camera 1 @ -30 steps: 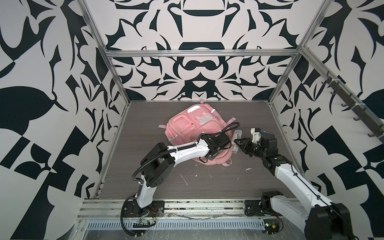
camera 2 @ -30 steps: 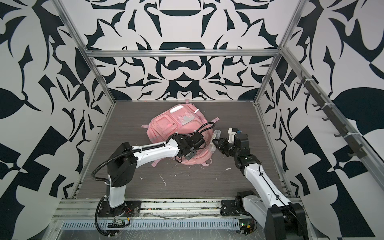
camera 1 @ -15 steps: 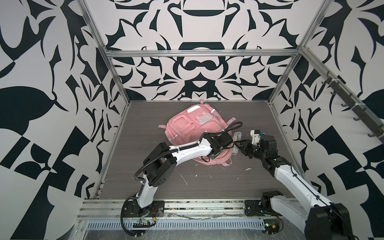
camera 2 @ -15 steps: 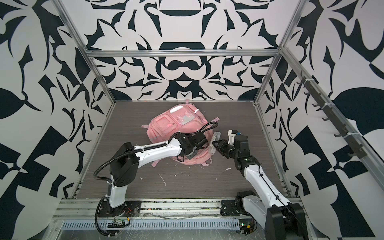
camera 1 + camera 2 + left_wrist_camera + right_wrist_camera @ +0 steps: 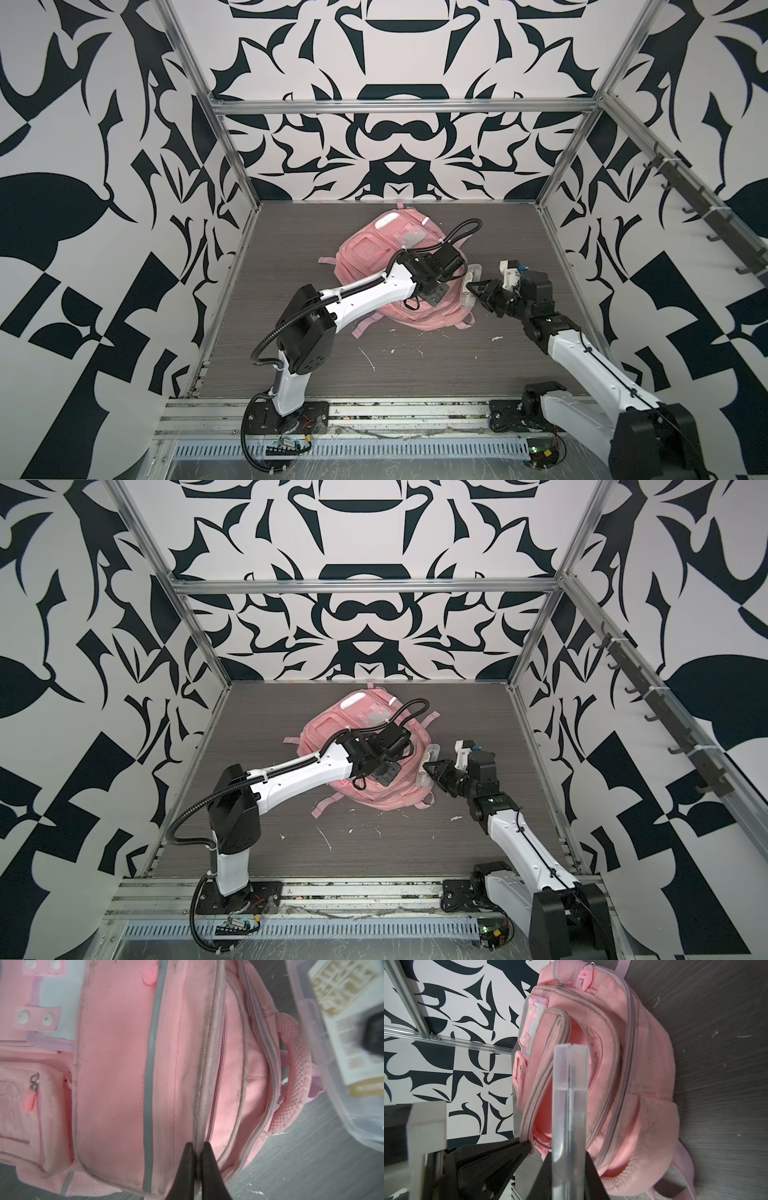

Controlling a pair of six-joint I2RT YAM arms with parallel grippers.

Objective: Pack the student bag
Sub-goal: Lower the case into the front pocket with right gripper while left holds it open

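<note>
The student bag lies face up on the dark floor, pink with grey strips. My left gripper is shut on the grey piped rim of a pocket opening on the student bag; that pocket gapes, showing pink lining. My right gripper is shut on a clear plastic case, held edge-on just in front of the open pocket. In the left wrist view the clear case shows a printed beige and white sheet inside.
White scraps litter the floor in front of the bag. Loose pink straps trail from its near side. Aluminium frame posts and patterned walls enclose the floor; a hook rail runs along the right wall.
My left gripper has closed on the pocket rim and lifted it slightly, so the pocket gapes. The right gripper with the clear case has stayed almost still.
</note>
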